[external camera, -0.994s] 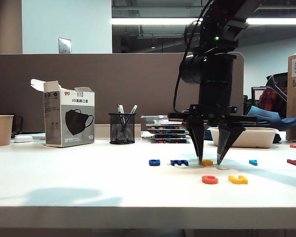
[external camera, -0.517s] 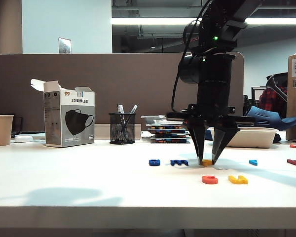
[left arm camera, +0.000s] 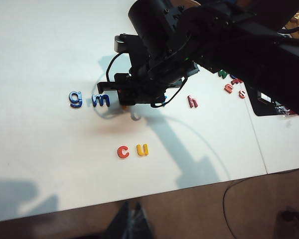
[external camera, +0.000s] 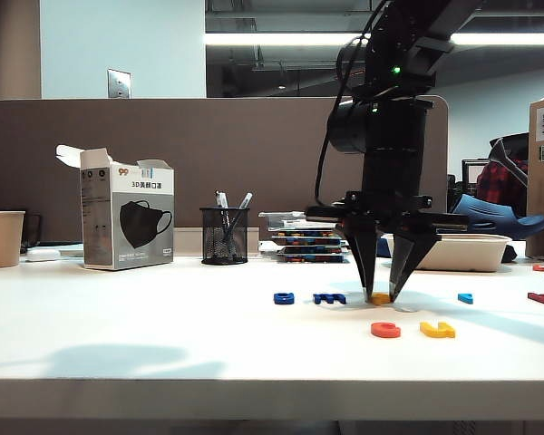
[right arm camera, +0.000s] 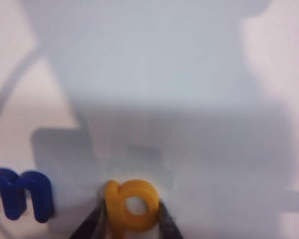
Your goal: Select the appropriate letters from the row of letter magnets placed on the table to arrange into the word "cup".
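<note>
The right pincer (external camera: 382, 296) has squeezed in and now pinches the yellow "p" (right arm camera: 132, 205) on the desk (external camera: 163, 335), in the row beside the blue "m" (right arm camera: 20, 193). The red "c" (external camera: 385, 330) and yellow "u" (external camera: 437, 329) already sit together, so "p" goes next. The left pincer is shut and empty.

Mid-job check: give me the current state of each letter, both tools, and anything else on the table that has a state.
Yellow "p": flat on the table, pinched between the right tool's fingers.
Right tool: down at the letter row, shut on the "p".
Red "c": lying flat, placed in front of the row.
Yellow "u": flat, beside the "c".
Blue "g" and "m": in the row, untouched.
Left tool: shut and empty.
Mask box: upright, top flap open.
</note>
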Robot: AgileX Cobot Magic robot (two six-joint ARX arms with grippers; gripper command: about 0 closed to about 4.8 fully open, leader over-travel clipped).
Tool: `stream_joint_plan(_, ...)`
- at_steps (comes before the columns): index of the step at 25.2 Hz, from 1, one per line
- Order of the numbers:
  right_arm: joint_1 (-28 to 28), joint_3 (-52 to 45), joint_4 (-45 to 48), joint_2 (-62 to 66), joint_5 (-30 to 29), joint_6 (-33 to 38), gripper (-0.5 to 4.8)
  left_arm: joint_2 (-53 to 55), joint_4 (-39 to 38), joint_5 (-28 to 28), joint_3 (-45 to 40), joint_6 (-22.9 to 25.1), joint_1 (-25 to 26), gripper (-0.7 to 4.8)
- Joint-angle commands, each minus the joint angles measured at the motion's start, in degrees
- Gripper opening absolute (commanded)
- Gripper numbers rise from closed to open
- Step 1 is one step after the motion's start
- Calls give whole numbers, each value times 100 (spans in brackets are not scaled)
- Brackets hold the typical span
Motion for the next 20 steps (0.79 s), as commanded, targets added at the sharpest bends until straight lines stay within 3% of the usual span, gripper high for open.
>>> stream_joint_plan(1, 15, -44, 22, 74, -52, 24, 134, -11, 2, -39, 22, 28, 0, -5)
stream_joint_plan(20, 13, 284, -155, -149, -52, 20, 134, -11, 2, -39, 22, 26, 0, -5)
